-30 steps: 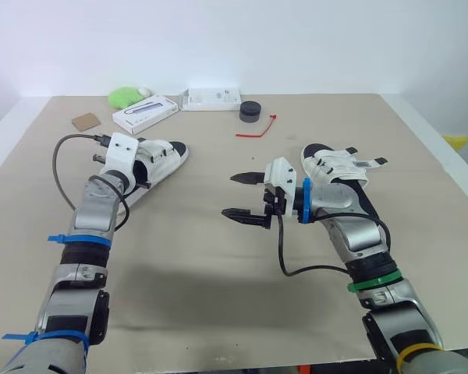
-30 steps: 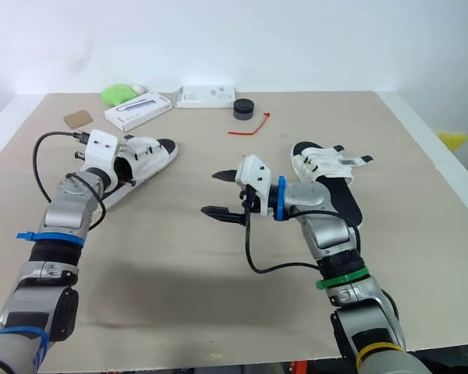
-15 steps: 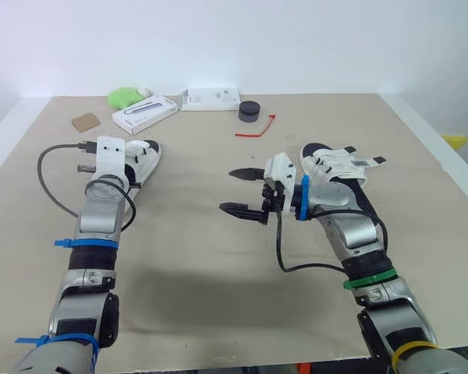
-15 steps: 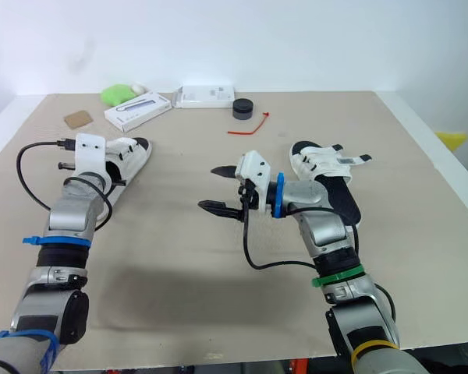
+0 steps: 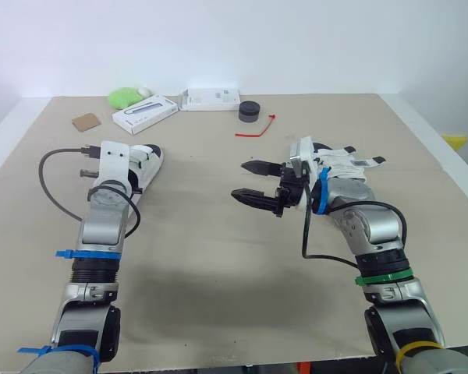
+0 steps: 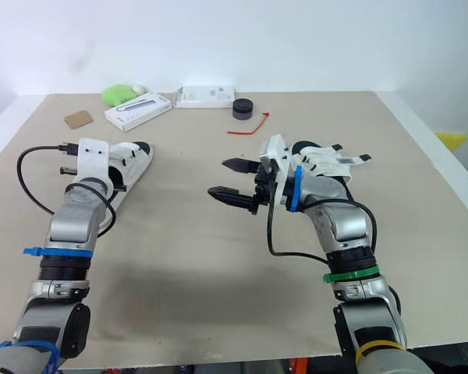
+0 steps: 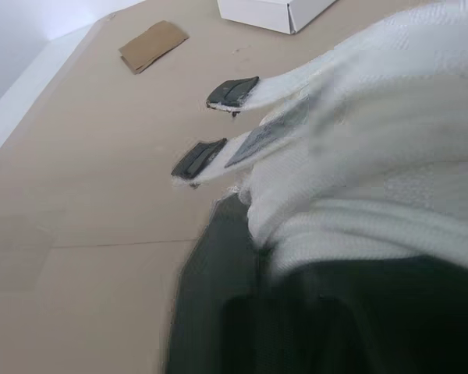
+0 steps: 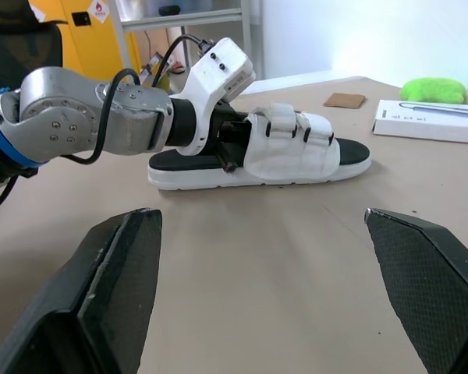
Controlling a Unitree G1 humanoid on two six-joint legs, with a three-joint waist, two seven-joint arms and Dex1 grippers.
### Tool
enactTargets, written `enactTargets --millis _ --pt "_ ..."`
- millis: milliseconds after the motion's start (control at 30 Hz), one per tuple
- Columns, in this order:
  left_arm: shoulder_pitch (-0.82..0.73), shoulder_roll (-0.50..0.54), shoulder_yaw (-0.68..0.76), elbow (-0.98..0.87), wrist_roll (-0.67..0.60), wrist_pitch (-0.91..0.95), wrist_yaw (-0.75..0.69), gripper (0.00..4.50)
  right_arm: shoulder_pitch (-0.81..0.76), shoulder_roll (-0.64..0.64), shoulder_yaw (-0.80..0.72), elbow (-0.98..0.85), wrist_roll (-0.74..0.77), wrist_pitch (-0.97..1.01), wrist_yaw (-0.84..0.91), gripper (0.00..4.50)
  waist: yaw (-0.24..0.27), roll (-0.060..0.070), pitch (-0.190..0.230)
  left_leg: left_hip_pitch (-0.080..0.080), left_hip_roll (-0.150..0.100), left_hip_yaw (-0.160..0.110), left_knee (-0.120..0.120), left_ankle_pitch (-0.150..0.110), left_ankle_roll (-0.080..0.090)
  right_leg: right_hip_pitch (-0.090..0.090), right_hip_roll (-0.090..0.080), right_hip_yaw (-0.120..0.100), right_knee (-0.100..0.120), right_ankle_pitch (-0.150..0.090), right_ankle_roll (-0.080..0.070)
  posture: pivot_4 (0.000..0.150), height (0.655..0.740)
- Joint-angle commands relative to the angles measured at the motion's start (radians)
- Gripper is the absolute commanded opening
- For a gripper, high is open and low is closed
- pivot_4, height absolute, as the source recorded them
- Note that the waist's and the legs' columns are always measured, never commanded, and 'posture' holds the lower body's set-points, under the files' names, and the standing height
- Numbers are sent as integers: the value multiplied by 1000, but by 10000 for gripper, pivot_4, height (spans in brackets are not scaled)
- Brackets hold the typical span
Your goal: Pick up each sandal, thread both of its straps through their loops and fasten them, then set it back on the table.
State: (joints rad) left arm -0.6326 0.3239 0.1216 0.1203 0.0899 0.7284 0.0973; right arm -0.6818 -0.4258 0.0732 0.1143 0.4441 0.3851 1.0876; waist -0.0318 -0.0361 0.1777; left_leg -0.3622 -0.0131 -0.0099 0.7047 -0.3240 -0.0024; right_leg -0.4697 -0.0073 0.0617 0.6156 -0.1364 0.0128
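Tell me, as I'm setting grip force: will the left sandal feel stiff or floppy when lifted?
The sandal probably lifts light: fabric upper, foam-like sole. That sole lies flat, so it is likely fairly stiff. The strap ends stick out loose and will likely flop.

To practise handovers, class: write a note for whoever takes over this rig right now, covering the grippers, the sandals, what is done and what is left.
Left gripper: at the near end of the left sandal, which lies on the table; grip unclear.
Right gripper: open, empty, held above mid-table, beside the right sandal.
Done: nothing sure; strap ends stick out sideways on both sandals, so neither looks fastened.
Left: thread and fasten both straps on each sandal, then set each back down.
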Motion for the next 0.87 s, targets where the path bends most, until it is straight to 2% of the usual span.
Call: enactTargets --millis 33,133,200,333,500,567,600,733,867 --pt "19 38 2 -131 12 35 -34 26441 -6 -11 -4 -25 -7 -29 11 45000 0 0 0 0 0 0 0 0 0 0 0 0 0 0 0 1500 7400" --pt "63 61 6 -224 0 92 -80 40549 -8 -13 -4 -13 -11 -34 20 45000 0 0 0 0 0 0 0 0 0 0 0 0 0 0 0 1500 7400" --pt "93 71 9 -284 -12 127 -108 44421 -10 -14 -4 -4 -14 -37 26 45000 0 0 0 0 0 0 0 0 0 0 0 0 0 0 0 1500 7400" --pt "223 95 32 -505 -77 181 -213 44421 -12 -20 7 6 -25 -48 48 45000 -3 0 0 0 0 0 0 0 0 0 0 0 0 0 0 1500 7400" --pt "414 100 107 -697 -237 5 -402 44421 -13 -44 21 20 -67 -113 82 45000 -6 0 0 0 1 0 0 0 0 0 0 0 0 0 0 1500 7400" --pt "469 128 111 -706 -264 -71 -468 44421 -3 -64 22 23 -87 -158 101 45000 -5 0 0 1 1 1 0 1 0 0 0 0 0 1 -1 1500 7400" --pt "487 127 116 -711 -315 -101 -523 44421 12 -78 13 15 -80 -166 112 45000 -4 0 0 1 0 1 0 1 0 1 0 0 0 1 -1 1500 7400" --pt "514 184 80 -664 -371 -173 -656 44421 77 -126 -34 -26 -25 -156 148 45000 1 0 0 5 -1 2 0 3 2 6 4 -1 -2 1 -1 1500 7400" --pt "505 234 18 -588 -430 -233 -811 44421 220 -239 -86 -83 -2 -169 217 45000 4 0 0 10 -1 4 0 3 3 13 5 -1 -4 -3 5 1500 7400"
